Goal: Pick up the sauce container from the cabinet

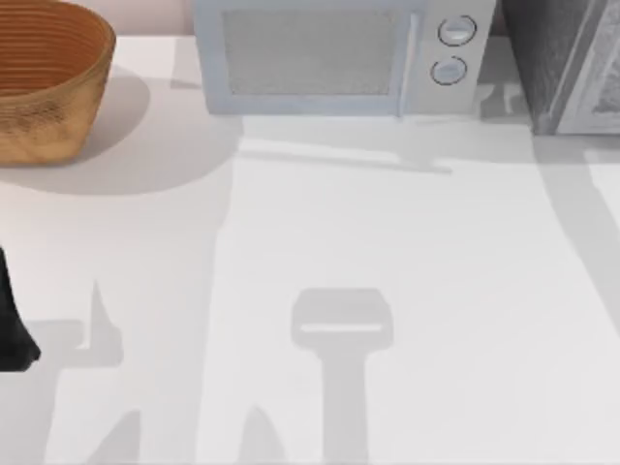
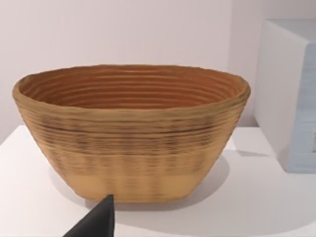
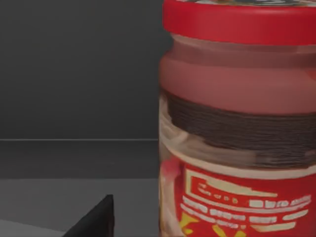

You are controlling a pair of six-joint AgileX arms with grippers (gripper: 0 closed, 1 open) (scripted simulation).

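The sauce container [image 3: 237,133] is a small jar with a red lid and a red label. It stands upright on the dark shelf inside the cabinet [image 3: 74,74], very close in the right wrist view. A dark tip of my right gripper [image 3: 94,222] shows low beside the jar, apart from it. In the top view the grey cabinet [image 1: 567,68] stands at the back right corner. My left gripper [image 2: 96,222] sits parked, facing the basket, and its arm [image 1: 12,329] shows at the table's left edge.
A woven brown basket [image 1: 44,77] stands at the back left, also seen in the left wrist view [image 2: 131,133]. A white microwave [image 1: 339,53] sits at the back centre. The white table [image 1: 407,252] stretches out in front of them.
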